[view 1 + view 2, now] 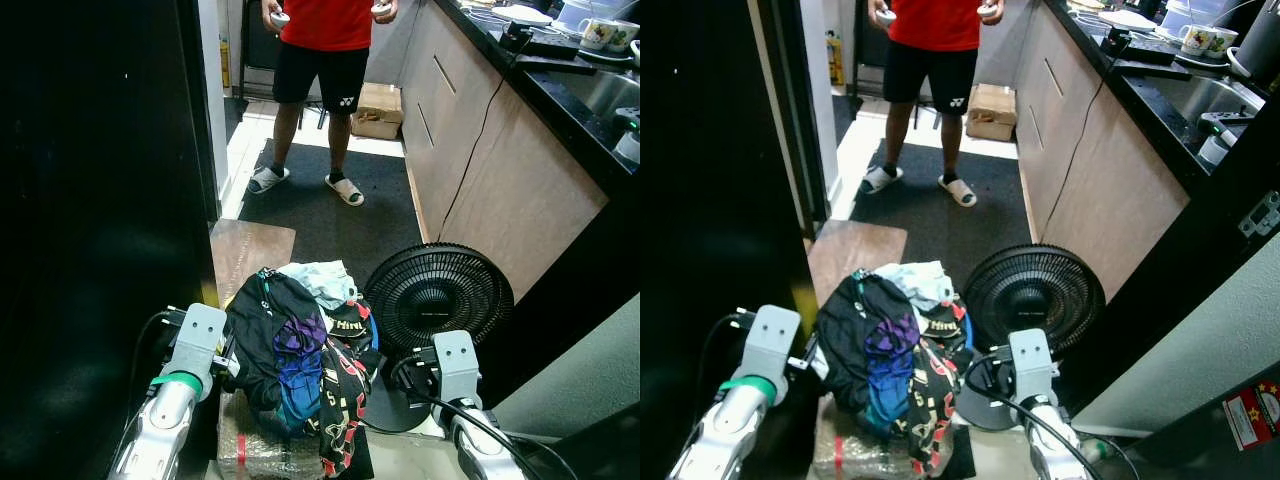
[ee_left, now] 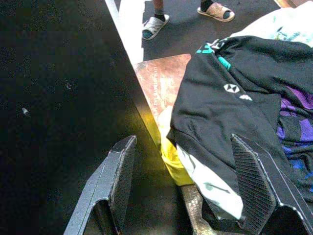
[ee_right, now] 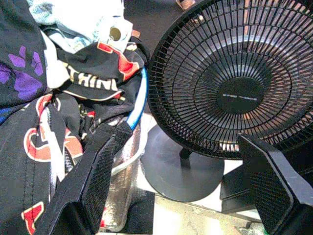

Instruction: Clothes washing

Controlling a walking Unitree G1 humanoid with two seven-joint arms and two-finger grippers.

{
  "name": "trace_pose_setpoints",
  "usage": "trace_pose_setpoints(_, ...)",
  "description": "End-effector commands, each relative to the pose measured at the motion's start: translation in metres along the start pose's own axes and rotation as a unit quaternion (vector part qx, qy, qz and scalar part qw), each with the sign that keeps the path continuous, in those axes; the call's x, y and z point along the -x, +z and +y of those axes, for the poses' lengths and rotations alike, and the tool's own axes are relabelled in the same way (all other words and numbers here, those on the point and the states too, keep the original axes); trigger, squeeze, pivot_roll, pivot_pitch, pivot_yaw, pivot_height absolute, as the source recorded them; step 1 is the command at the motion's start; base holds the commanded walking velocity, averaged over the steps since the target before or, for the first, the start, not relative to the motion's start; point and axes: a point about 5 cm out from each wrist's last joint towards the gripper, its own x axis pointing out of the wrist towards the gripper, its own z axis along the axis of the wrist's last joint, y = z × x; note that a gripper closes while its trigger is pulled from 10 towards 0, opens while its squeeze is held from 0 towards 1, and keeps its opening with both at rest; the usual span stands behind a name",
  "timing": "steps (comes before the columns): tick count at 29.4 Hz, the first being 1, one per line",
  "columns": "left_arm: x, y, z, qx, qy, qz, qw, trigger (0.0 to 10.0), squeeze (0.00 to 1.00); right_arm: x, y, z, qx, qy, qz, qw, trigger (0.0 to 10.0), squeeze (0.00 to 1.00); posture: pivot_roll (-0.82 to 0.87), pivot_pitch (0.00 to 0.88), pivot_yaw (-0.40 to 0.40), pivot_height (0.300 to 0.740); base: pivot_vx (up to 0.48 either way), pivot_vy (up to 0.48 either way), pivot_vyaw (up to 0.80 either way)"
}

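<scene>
Laundry pile [image 1: 300, 350] sits heaped on a wrapped box on the floor, between both released pincers: left pincer [image 2: 190, 191], right pincer [image 3: 181, 181]. Right one's next to the fan [image 1: 438, 295], so it could easily knock that over or snag its cord.

fan [image 1: 437, 296] crowding clothes pile [image 1: 300, 345], dark panel [image 1: 100, 200] opposite

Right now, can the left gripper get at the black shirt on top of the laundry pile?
Probably yes. The left gripper is open, and the black shirt on the laundry pile lies just ahead of its fingers with nothing between; the dark panel flanks its outer side.
</scene>
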Motion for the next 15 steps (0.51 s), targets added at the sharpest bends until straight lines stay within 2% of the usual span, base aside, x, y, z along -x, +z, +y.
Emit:
trace_pose_setpoints(1, 0.0013, -0.0046, -0.0016, -0.004, 0.000, 0.010, 1.000, 10.0, 0.00, 0.0045, -0.0085, -0.0024, -0.002, -0.005, 0.016, 1.000, 10.0, 0.00, 0.06, 0.037, -0.048, 0.740, 0.000, 0.000, 0.00)
trace_pose_setpoints(3, 0.0013, -0.0046, -0.0014, -0.008, 0.000, 0.010, 1.000, 10.0, 0.00, 0.0046, -0.0085, -0.0024, -0.002, -0.005, 0.016, 1.000, 10.0, 0.00, 0.06, 0.037, -0.048, 0.740, 0.000, 0.000, 0.00)
trace_pose_setpoints(15, 0.0011, -0.0047, -0.0020, -0.002, 0.000, 0.010, 1.000, 10.0, 0.00, 0.0046, -0.0085, -0.0023, -0.002, -0.005, 0.016, 1.000, 10.0, 0.00, 0.06, 0.037, -0.049, 0.740, 0.000, -0.468, 0.00)
